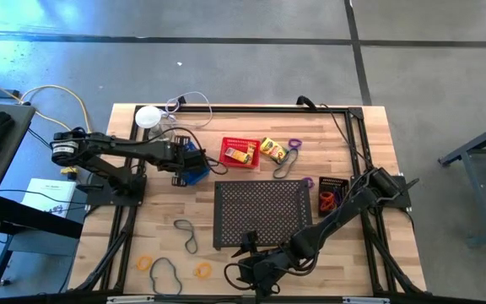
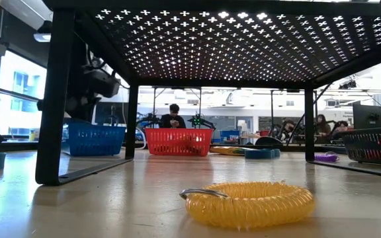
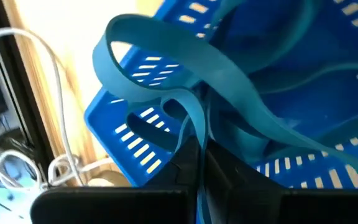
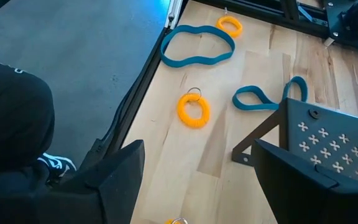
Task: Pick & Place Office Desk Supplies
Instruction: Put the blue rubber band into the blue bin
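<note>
On the left of your bench (image 1: pixel 369 152), the left gripper (image 1: pixel 194 160) hangs over the small blue plastic mesh basket (image 1: pixel 195 171), its fingers (image 3: pixel 185 163) pressed together on a teal rubber band (image 3: pixel 166 68) that loops above the basket. To the right stands the small red mesh basket (image 1: pixel 240 153), which seems to hold a small yellow crayon box (image 1: pixel 241 155), though the view is too coarse to be sure. A second yellow crayon box (image 1: pixel 272 149) lies just beside the red basket on the wood, and a purple band loop (image 1: pixel 294 143) sits near it.

Nearer you, the large black perforated shelf, raised on legs, fills the middle. Near its left edge lie a dark band (image 1: pixel 186 233), a bigger teal loop (image 4: pixel 196 46) and two orange coiled rings (image 4: pixel 193 110).

The right gripper (image 1: pixel 257 268) hovers at the near edge just right of those loops, its fingers (image 4: pixel 114 171) spread wide with nothing between them. The small black mesh basket (image 1: pixel 332 193) stands at the shelf's right, holding something red.
</note>
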